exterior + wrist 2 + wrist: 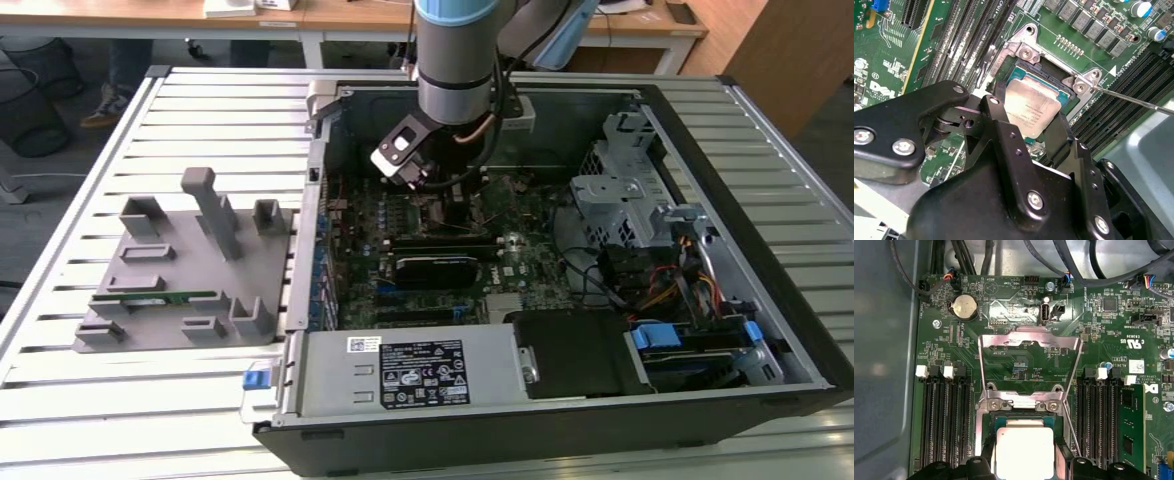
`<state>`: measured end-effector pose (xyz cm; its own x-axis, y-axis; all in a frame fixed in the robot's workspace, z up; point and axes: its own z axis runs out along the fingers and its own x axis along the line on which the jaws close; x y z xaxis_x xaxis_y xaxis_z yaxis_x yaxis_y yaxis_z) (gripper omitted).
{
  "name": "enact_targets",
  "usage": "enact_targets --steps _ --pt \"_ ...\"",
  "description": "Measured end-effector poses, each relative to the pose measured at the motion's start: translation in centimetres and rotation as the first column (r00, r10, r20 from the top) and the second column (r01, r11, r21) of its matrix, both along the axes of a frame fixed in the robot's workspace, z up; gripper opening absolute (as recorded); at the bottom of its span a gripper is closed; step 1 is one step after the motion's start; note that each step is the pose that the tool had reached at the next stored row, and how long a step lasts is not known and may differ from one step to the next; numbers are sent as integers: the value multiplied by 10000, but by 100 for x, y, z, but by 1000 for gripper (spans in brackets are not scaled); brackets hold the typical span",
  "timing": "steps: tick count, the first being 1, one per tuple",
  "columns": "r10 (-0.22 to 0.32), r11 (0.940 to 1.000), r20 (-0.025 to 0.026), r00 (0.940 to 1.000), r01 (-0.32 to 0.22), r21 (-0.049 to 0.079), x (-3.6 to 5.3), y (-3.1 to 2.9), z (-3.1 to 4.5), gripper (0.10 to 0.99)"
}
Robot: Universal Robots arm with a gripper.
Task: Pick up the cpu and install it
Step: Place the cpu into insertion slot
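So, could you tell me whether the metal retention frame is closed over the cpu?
No, in the first wrist view the retention frame is flipped open and the cpu shows its metal top uncovered.

The cpu [1031, 112] is showing a silvery-grey top (paler along its edge), the motherboard [1104, 320] is showing green, and the gripper [1029, 120] is showing black.

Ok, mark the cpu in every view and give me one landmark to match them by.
Exterior view: beneath the arm's wrist, over the motherboard; the wrist covers that spot.
Second wrist view: the cpu, silvery square beside the two-screw hinge bracket.
First wrist view: the cpu, between the memory-slot banks.
Shared landmark: that hinge bracket, in both wrist views.
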<state>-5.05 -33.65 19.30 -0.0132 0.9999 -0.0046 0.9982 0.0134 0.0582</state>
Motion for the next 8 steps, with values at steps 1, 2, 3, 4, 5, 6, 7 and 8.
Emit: enact_targets --steps 1,2,3,4,5,6,7,8 --pt "-1 10000 -1 10000 1 0 0 0 -4 545" --pt "-2 10000 -2 10000 2 -1 0 0 -6 545" --pt "-2 10000 -4 10000 2 -3 0 -1 -7 545" --pt "-2 10000 -3 10000 2 -2 0 0 -9 545" --pt "-1 10000 -2 10000 1 0 0 0 -11 545" --pt "-1 10000 -2 10000 1 -1 0 0 -13 545" --pt "-1 10000 -2 10000 1 -1 0 0 -15 545" --pt "-1 10000 -3 10000 1 -1 0 0 -17 545"
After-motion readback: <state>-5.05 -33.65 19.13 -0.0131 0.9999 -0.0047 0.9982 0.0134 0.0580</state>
